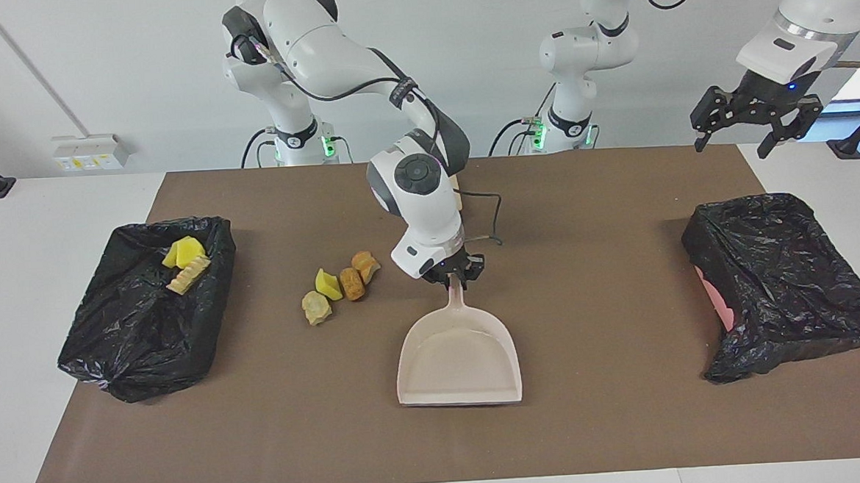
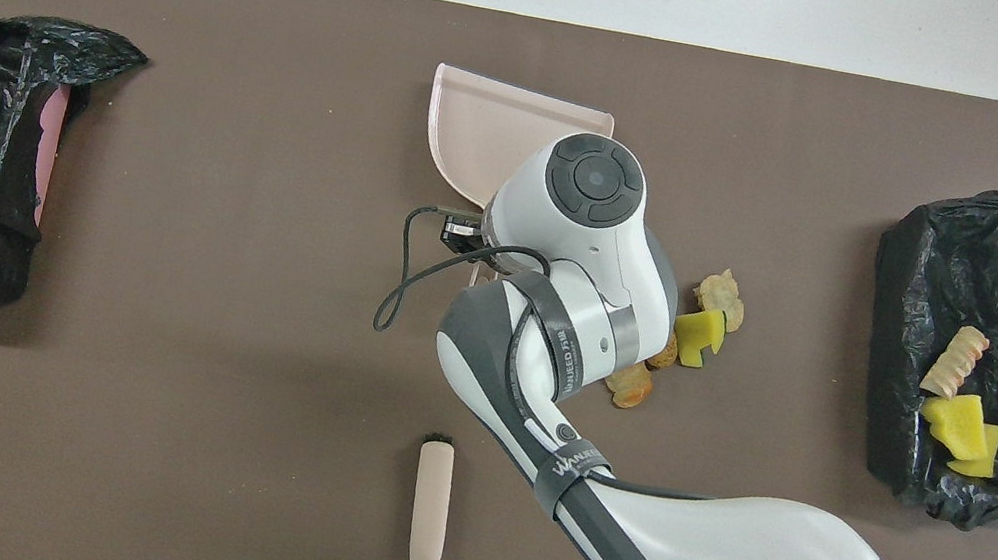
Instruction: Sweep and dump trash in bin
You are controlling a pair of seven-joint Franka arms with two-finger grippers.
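While four sponge chunks (image 1: pixel 338 284) lie on the mat between the dustpan (image 1: pixel 458 354) and the bin (image 1: pixel 146 308) holding three more, the right gripper (image 1: pixel 457 277) sits at the dustpan's handle, grip unclear, pan still being lowered; the left gripper (image 1: pixel 755 118) waits spread wide.
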